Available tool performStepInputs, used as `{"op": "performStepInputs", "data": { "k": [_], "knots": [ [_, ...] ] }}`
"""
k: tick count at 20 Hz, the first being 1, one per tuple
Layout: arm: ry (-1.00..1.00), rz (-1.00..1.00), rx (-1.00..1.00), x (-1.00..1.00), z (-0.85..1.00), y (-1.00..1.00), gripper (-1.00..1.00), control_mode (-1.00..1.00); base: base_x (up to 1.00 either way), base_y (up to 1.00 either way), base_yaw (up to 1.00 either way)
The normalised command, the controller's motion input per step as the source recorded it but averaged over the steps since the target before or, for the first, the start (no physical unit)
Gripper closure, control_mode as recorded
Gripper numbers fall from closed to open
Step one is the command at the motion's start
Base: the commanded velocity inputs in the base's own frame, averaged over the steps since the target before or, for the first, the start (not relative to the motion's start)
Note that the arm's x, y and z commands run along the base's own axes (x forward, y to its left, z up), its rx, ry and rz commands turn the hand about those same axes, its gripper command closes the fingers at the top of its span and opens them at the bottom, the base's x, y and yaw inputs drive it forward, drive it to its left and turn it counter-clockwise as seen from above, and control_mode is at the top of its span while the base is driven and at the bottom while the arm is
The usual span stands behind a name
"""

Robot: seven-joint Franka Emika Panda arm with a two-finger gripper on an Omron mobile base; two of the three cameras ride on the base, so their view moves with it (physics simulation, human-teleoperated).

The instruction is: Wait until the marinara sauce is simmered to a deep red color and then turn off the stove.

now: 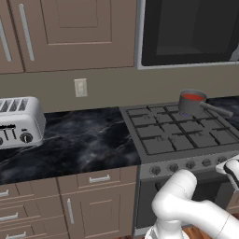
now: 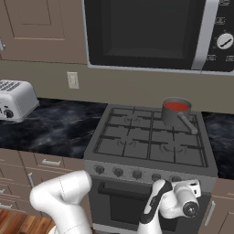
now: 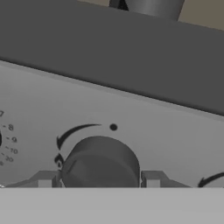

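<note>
A: Where do you find the marinara sauce (image 1: 192, 97)?

B: You see it in the small grey saucepan (image 2: 175, 113) on the back right burner of the stove (image 2: 151, 139). The sauce is a smooth red disc inside the rim. The pan's long handle points toward the front right.

A: And your hand (image 3: 99, 183)?

B: It is low in front of the stove's panel, at the right end of the row of knobs. In the hand view a round dark knob (image 3: 101, 162) sits between the two fingers (image 3: 44, 180), one on each side of it. Their tips are in view near the bottom of the picture, but you cannot tell if the fingers press the knob or only stand beside it.

A: What else is hard to make out?

B: In the left base view the hand is cut by the right edge. The toaster (image 1: 19, 122) on the dark marble surface (image 1: 84, 140) is cut at the left edge. The microwave (image 2: 151, 34) above the stove shows only partly.
</note>
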Motion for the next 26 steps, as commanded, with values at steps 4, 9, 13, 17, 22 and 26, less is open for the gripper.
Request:
{"op": "performStepInputs", "data": {
  "k": [4,9,13,17,22,26],
  "knots": [
    [0.0,-0.13,0.1,0.0,-0.15,0.0,1.0,-1.0,0.0,0.0,0.0],
    [0.0,-0.15,0.13,0.0,-0.12,0.0,1.0,-1.0,0.0,0.0,0.0],
    [0.0,-0.16,0.14,0.0,-0.11,0.0,1.0,-1.0,0.0,0.0,0.0],
    [0.0,-0.17,0.13,-0.01,-0.16,0.0,1.0,-1.0,0.0,0.0,0.0],
    [0.0,-0.21,0.09,0.0,-0.24,0.06,1.0,-1.0,0.0,0.0,0.0],
    [0.0,-0.22,0.1,0.0,-0.18,0.02,1.0,-1.0,0.0,0.0,0.0]
  ]
}}
